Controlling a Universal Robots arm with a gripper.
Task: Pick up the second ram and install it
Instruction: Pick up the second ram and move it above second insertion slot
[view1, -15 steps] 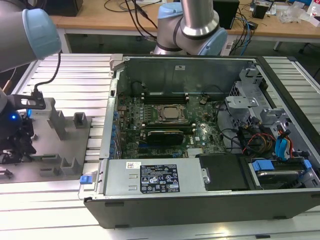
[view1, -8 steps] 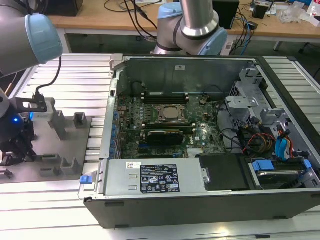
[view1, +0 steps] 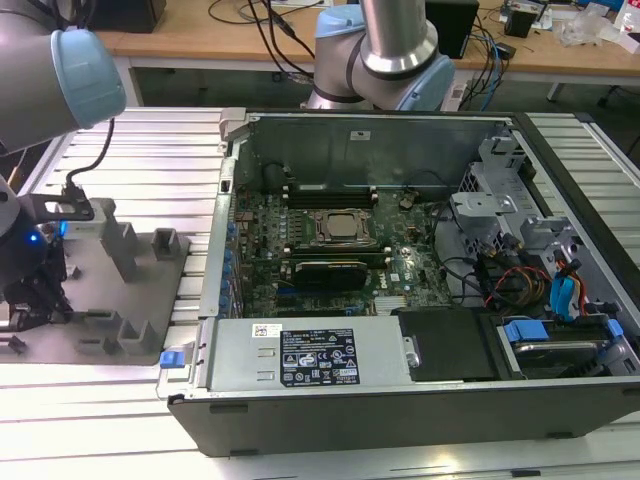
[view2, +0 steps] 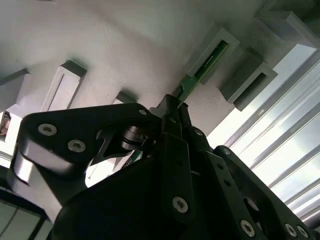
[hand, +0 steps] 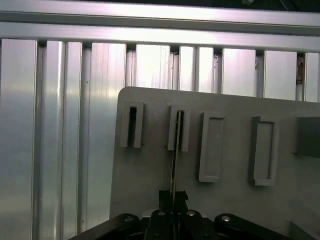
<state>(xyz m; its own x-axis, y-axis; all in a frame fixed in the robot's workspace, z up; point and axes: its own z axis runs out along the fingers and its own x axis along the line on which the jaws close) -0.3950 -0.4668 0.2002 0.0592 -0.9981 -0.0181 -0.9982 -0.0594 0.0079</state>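
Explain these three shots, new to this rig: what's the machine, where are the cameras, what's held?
Two robot arms, the left one with a gripper in view. The exterior view looks from off the arm at a slotted aluminium table carrying an open computer case and, on the exterior view's left, a grey fixture plate. Both wrist views ride on the left arm and look past the gripper at that plate. The gripper is shut on the second ram, a thin green stick whose far end sits at a slotted block.

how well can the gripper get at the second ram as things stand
Probably yes: the gripper is right at the second ram, jaws apparently closed on the stick's near end, while its far end sits in a slot of the grey fixture. Nothing stands between them.
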